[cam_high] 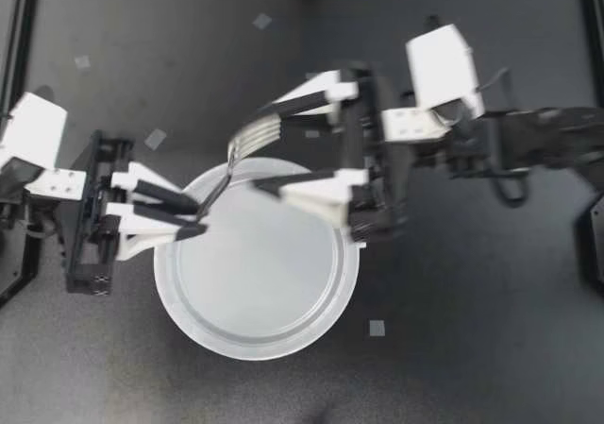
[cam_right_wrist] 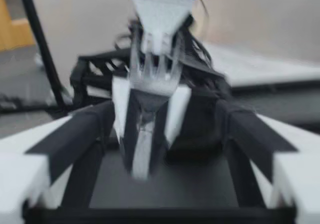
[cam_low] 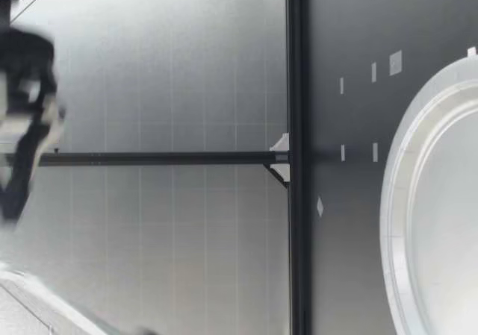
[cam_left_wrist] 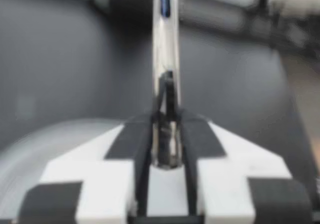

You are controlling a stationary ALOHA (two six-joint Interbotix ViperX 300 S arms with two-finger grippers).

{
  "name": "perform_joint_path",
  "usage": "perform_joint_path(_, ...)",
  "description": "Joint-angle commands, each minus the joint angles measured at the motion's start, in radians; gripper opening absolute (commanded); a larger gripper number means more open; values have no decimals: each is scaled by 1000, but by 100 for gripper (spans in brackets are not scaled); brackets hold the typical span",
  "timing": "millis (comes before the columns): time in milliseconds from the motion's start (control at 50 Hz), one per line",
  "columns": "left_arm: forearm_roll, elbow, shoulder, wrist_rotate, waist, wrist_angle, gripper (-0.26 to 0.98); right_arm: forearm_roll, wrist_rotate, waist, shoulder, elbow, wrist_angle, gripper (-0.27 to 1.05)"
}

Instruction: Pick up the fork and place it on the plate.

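A silver fork (cam_high: 236,155) hangs in the air over the far-left rim of the white plate (cam_high: 283,348). My left gripper (cam_high: 196,218) is shut on the end of its handle, above the plate's left edge. The tines point toward my right gripper (cam_high: 269,148), which stands open with the fork's head between its fingers, touching neither. In the left wrist view the fingers (cam_left_wrist: 130,144) pinch the handle and the fork (cam_left_wrist: 165,49) runs straight ahead. The right wrist view has the tines (cam_right_wrist: 152,79) between wide fingers (cam_right_wrist: 80,134). The plate (cam_low: 399,201) lies on the table in the low view.
Small tape squares (cam_high: 156,139) (cam_high: 377,328) are stuck to the dark table around the plate. A black frame (cam_high: 19,27) borders the table at the back and sides. In the low view a blurred dark gripper (cam_low: 22,126) hangs high above the table.
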Motion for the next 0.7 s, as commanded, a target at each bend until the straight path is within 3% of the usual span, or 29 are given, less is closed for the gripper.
perform_joint_path(0, -20, 37, -60, -103, -2, 351, 4, 71, 38, -17, -163, 121, 115, 79)
perform_joint_path(100, -51, 121, -63, -207, -15, 506, 4, 141, 78, -15, -255, 227, 132, 79)
perform_joint_path(300, -63, 262, -41, -364, -117, 445, 4, 169, 94, -15, -336, 330, 77, 79)
perform_joint_path(460, -43, 275, 3, -371, -138, 334, 4, 169, 95, -15, -278, 328, 57, 79)
perform_joint_path(680, -32, 265, 141, -364, -138, 330, 4, 175, 107, -15, -202, 328, -32, 79)
